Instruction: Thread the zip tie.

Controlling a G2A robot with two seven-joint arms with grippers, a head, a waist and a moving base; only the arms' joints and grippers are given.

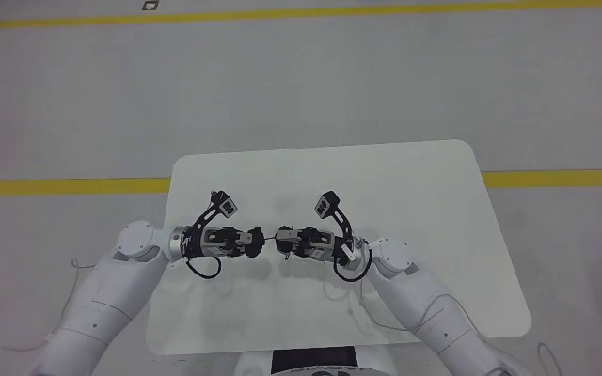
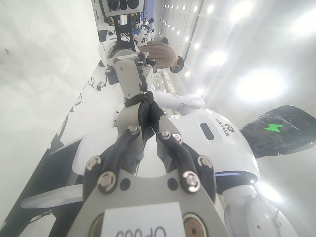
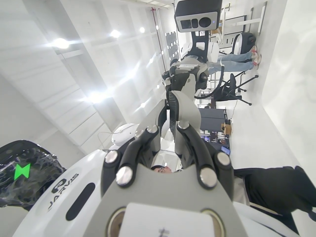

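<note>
Black strap: the zip tie [image 1: 270, 236] is seen as a thin dark line bridging the two gripper tips, held above the white table [image 1: 423, 188].
Left gripper [image 1: 258, 238]: clamped on one end of the tie, jaws pressed together around a dark strip.
Right gripper [image 1: 280, 235]: drawn almost together and judged to be pinching the other end; a narrow slit is seen between the pads [image 3: 172, 109].
Long axis: laid along the line from tip to tip, so each end points at the opposite gripper.
Nearer arm: neither; the tie is shared equally.
Next move: judged to depend on both ends being kept on that one axis.
</note>
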